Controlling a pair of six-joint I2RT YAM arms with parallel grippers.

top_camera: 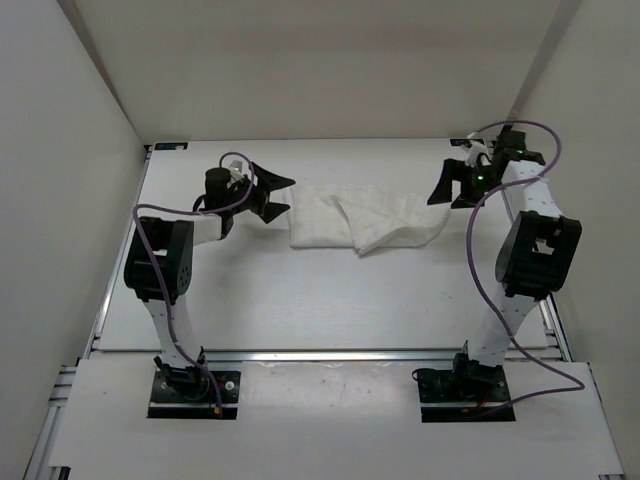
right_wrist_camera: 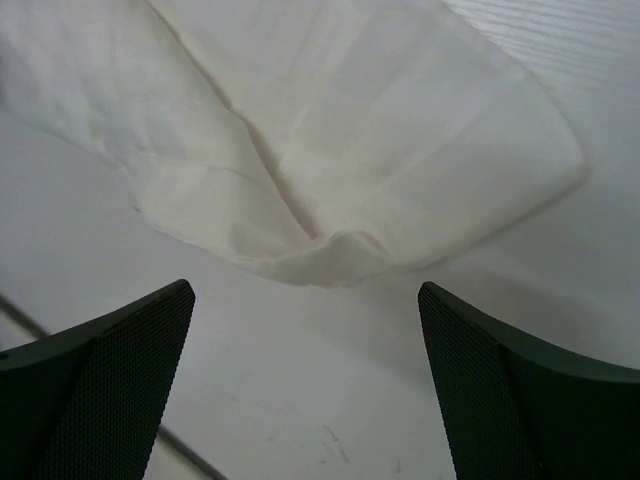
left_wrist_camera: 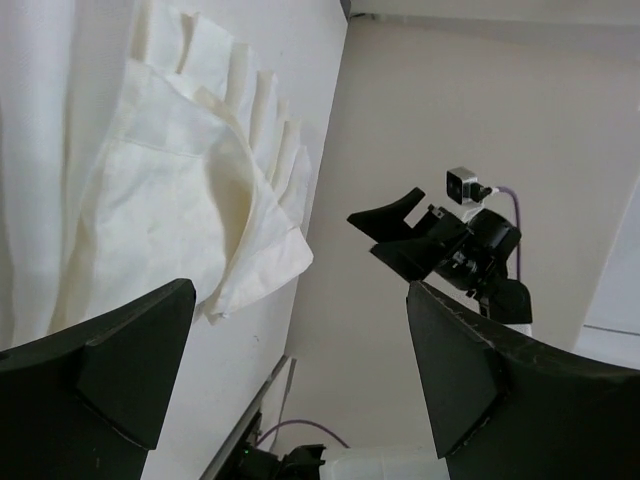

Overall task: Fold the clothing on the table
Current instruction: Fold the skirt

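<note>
**Both ends free, the next fold mine to set up**

The clothing lay on the far middle of the worktop as a wide, rumpled band several layers deep. One flap crossed it on a slant near the centre. In my left wrist view the stacked edges at its end fanned out rather than sitting flush. In my right wrist view the nearest corner bulged up in a soft ridge.

I judged the step in hand to be shortening that band by laying one end over the other. To do it well, I would have pinched right through every layer at an end corner, not just the top sheet. I would have carried that end low and level so the slanted flap did not slide. Squaring the fanned edges first would have kept the finished stack tidy.

My left fingers stood just beside the band's left end, spread wide. They held nothing and, as far as I could see, touched no cloth. My right fingers stood just off the right end, equally wide and empty, with the fabric ahead of their tips.
</note>
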